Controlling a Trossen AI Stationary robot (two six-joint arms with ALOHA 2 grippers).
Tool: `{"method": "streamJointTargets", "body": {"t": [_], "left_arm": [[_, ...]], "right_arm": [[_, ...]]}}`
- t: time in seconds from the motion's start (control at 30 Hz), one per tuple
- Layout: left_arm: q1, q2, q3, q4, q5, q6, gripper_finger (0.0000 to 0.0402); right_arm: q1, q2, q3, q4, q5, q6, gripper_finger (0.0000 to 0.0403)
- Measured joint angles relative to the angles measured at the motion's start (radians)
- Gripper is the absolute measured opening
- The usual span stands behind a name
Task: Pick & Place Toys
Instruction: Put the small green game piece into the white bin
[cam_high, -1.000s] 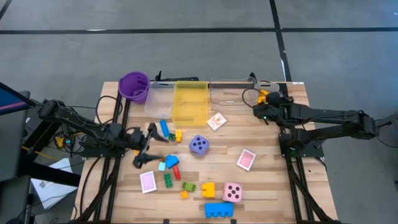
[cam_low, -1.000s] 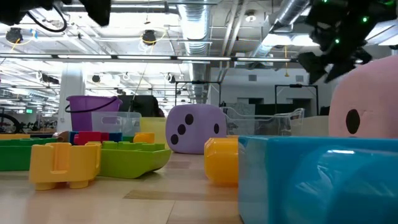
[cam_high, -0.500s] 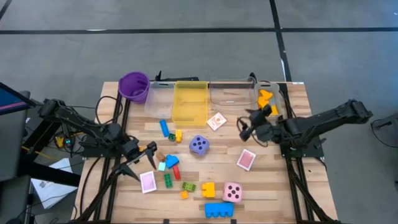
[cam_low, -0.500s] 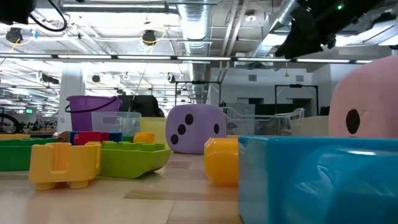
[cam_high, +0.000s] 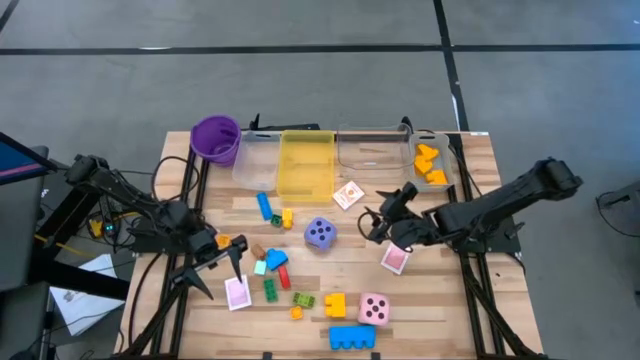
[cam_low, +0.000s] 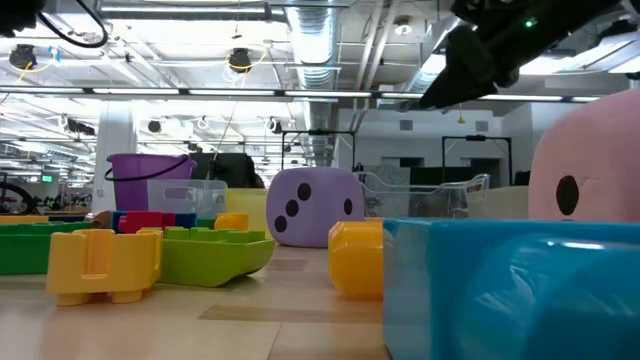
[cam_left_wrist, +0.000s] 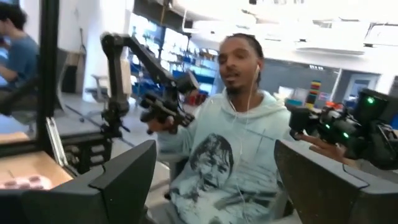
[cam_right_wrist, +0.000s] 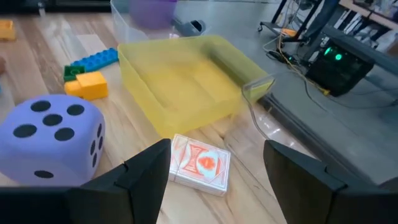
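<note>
Toys lie scattered on the wooden table: a purple die, a pink die, pink-backed cards, an orange-patterned card and small bricks. Orange bricks lie in the far-right clear bin. My right gripper hovers open between the purple die and the pink-backed card; its wrist view looks at the orange-patterned card and the die. My left gripper stands open above the table's left side, beside the bricks, nothing between its fingers.
A purple cup, a clear bin, a yellow bin and another clear bin line the far edge. A large blue brick and a yellow brick sit near the front edge. A person shows beyond the table in the left wrist view.
My right gripper has swung from over the far-right clear bin toward the table's middle and near side, sinking slightly and rolling, and now hangs by the purple die. My left gripper has turned at the wrist and shifted a little toward the near edge. No toy has moved.
</note>
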Motion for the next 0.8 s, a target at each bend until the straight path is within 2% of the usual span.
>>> {"method": "streamJointTargets", "body": {"t": [0.1, 0.17, 0.23, 0.33, 0.43, 0.6, 0.7, 0.8], "left_arm": [[0.006, 0.000, 0.000, 0.026, -0.065, 0.044, 0.0319], [0.006, 0.000, 0.000, 0.030, -0.161, 0.092, 0.0319], [0.006, 0.000, 0.000, 0.028, -0.313, 0.133, 0.0319], [0.006, 0.000, 0.000, 0.022, -0.604, 0.140, 0.0319], [0.006, 0.000, 0.000, -0.050, -0.860, 0.140, 0.0319], [0.006, 0.000, 0.000, -0.311, -1.148, 0.138, 0.0319], [0.007, 0.000, 0.000, -0.459, -1.273, 0.134, 0.0319], [0.007, 0.000, 0.000, -0.509, -1.310, 0.133, 0.0319]], "right_arm": [[-0.001, 0.027, 0.024, 0.001, 0.000, -0.027, 0.0250], [-0.001, 0.044, 0.041, 0.014, -0.004, -0.071, 0.0250], [0.001, 0.059, 0.054, 0.041, -0.042, -0.122, 0.0250], [0.012, 0.083, 0.075, 0.100, -0.145, -0.194, 0.0250], [0.032, 0.113, 0.090, 0.139, -0.210, -0.248, 0.0250], [0.063, 0.157, 0.103, 0.156, -0.212, -0.280, 0.0250], [0.069, 0.175, 0.105, 0.157, -0.212, -0.279, 0.0250], [0.067, 0.189, 0.105, 0.155, -0.210, -0.269, 0.0250]]}}
